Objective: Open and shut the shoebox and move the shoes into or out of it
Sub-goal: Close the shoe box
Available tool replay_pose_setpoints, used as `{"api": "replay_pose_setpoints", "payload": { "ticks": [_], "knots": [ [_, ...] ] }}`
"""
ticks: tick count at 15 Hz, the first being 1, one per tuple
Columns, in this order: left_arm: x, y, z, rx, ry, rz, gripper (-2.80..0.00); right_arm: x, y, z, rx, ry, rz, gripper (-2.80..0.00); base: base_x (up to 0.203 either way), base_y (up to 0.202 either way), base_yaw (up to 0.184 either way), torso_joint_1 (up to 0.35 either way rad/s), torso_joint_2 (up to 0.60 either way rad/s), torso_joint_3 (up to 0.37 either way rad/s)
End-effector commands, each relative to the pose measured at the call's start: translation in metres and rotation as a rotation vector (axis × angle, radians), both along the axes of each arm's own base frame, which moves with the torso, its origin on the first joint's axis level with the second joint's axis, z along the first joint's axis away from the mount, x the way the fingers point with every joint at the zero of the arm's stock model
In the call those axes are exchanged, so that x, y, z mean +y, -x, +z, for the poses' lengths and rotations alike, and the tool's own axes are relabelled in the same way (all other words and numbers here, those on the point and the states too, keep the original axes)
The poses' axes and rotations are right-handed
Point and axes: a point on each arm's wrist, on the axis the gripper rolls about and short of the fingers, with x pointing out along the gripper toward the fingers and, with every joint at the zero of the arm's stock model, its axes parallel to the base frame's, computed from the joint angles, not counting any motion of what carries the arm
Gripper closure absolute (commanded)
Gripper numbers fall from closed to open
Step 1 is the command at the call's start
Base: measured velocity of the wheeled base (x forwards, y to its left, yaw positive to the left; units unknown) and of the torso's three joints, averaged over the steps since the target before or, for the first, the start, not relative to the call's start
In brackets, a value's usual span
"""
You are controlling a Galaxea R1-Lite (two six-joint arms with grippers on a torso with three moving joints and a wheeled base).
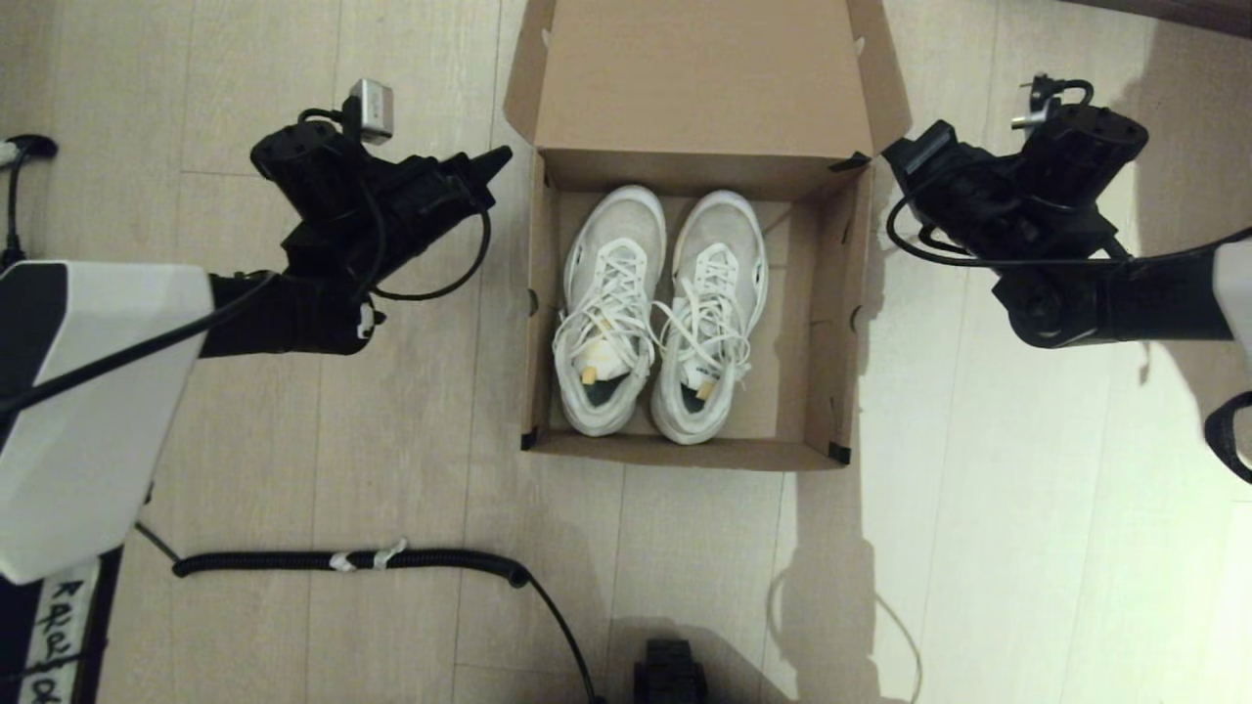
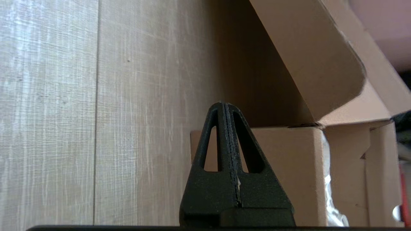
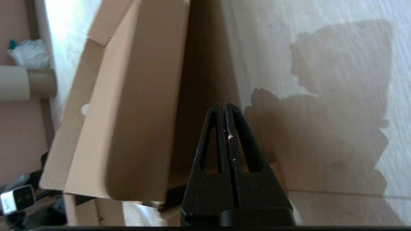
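The brown shoebox (image 1: 685, 452) stands open on the floor, its lid (image 1: 699, 78) folded back on the far side. Both white mesh shoes (image 1: 608, 303) (image 1: 712, 313) lie side by side inside, toes pointing away from me. My left gripper (image 1: 499, 156) is shut and empty, just outside the box's far left corner. In the left wrist view, the left gripper (image 2: 223, 104) points at the box wall (image 2: 289, 166) under the lid's side flap (image 2: 308, 57). My right gripper (image 1: 890, 149) is shut and empty by the far right corner. In the right wrist view, the right gripper (image 3: 223, 105) sits next to the lid flap (image 3: 141, 112).
A coiled black cable (image 1: 352, 560) lies on the wooden floor in front of the box, running to a black part (image 1: 670, 675) at the near edge. Bare floor planks spread on both sides of the box.
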Motion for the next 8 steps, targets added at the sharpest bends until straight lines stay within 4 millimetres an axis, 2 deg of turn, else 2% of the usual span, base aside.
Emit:
{"api": "replay_pose_setpoints", "payload": {
  "ticks": [1,4,6,8],
  "knots": [
    [-0.001,-0.002,-0.002,0.011,0.018,-0.015,0.00,0.002,0.000,-0.002,0.003,-0.007,0.000,0.00,0.000,0.000,0.000,0.000,0.00,0.000],
    [-0.002,0.001,0.001,0.003,0.055,-0.079,0.00,0.002,0.003,0.000,-0.028,-0.033,0.011,0.00,0.000,0.000,0.000,0.000,0.00,0.000],
    [-0.007,0.003,0.001,-0.004,0.049,-0.112,0.00,0.009,0.004,-0.002,-0.024,-0.033,0.026,0.00,0.000,0.000,0.000,0.000,0.00,0.000],
    [-0.019,0.007,0.004,-0.012,0.050,-0.138,0.00,0.013,0.007,-0.006,-0.003,-0.030,0.032,0.00,0.000,0.000,0.000,0.000,0.00,0.000]
  ]
}}
